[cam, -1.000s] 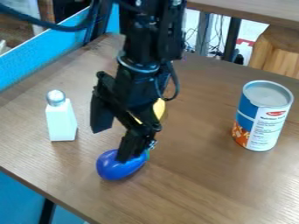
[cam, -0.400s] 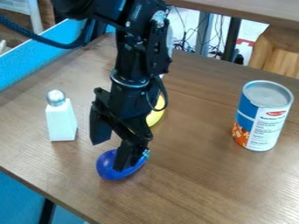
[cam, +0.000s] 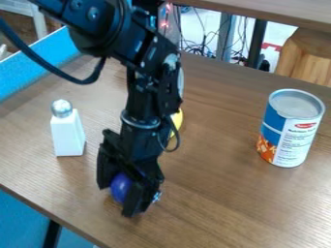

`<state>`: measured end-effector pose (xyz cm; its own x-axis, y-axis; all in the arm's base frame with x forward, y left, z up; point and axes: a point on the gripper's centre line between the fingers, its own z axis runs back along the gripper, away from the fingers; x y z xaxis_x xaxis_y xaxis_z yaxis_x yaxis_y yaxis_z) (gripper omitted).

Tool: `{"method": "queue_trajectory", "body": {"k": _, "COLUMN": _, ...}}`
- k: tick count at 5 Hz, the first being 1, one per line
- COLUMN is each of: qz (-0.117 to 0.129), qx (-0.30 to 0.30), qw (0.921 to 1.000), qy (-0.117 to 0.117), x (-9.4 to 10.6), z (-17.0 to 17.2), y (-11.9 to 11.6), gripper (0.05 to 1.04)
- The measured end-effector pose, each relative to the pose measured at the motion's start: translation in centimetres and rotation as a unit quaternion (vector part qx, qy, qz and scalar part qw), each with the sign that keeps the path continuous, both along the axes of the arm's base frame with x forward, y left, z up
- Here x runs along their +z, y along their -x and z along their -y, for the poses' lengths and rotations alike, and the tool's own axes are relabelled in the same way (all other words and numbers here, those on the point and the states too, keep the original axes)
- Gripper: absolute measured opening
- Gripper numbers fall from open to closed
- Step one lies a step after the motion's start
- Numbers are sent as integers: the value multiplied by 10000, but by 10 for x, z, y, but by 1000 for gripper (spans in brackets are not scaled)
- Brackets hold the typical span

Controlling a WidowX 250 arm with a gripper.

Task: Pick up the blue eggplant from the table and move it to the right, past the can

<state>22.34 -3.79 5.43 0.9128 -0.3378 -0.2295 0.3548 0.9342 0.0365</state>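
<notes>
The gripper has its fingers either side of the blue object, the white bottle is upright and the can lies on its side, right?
No: the camera view shows the can upright, not on its side. The gripper has its fingers either side of the blue object, and the white bottle is upright.

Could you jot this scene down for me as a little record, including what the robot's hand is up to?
Surface: brown wood-grain table
Robot: black arm, its black hand low over the table
At the hand: smooth, rounded blue object, partly hidden; grip unclear
Picture's left: white bottle with round silver cap
Picture's right: upright blue, white and orange can
Behind the arm: yellow object, mostly hidden
</notes>
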Motion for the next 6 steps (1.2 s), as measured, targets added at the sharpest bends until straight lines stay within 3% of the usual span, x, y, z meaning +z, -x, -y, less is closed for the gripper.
{"method": "queue_trajectory", "body": {"k": 1, "qz": 89, "qx": 90, "qw": 9999, "qy": 106, "x": -7, "z": 4, "y": -3, "gripper": 955}}
{"method": "queue_trajectory", "body": {"k": 2, "qz": 865, "qx": 1048, "qw": 9906, "qy": 148, "x": -6, "z": 6, "y": 4, "gripper": 846}}
{"method": "queue_trajectory", "body": {"k": 3, "qz": 1651, "qx": 1786, "qw": 9694, "qy": 336, "x": 16, "z": 25, "y": 5, "gripper": 845}}
{"method": "queue_trajectory", "body": {"k": 4, "qz": 2552, "qx": 2281, "qw": 9377, "qy": 598, "x": 66, "z": 56, "y": 0, "gripper": 845}}
{"method": "queue_trajectory", "body": {"k": 5, "qz": 3043, "qx": 2489, "qw": 9144, "qy": 963, "x": 106, "z": 94, "y": -9, "gripper": 845}}
{"method": "queue_trajectory", "body": {"k": 6, "qz": 2964, "qx": 2272, "qw": 9198, "qy": 1202, "x": 112, "z": 139, "y": -23, "gripper": 845}}
